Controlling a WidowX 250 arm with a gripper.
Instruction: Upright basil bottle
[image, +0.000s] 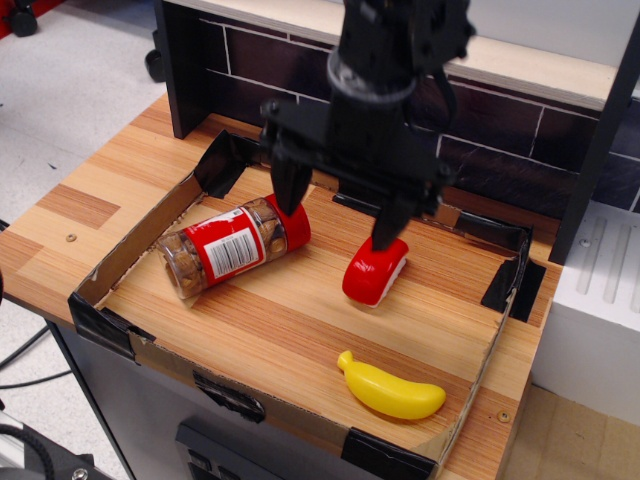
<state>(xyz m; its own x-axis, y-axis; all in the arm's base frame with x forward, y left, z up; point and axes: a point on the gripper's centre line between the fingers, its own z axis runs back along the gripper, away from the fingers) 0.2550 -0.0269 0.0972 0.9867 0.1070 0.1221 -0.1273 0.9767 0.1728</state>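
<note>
The basil bottle lies on its side in the left part of the cardboard tray, red cap pointing to the back right, clear bottom toward the front left. My black gripper hangs open above the tray's back middle. Its left finger stands just above the bottle's red cap. Its right finger stands over the top end of the red-and-white rounded block. Nothing is held between the fingers.
A yellow banana toy lies near the tray's front right corner. The tray has low cardboard walls with black tape at the corners. A dark brick-pattern back wall rises behind. A white unit stands to the right of the table.
</note>
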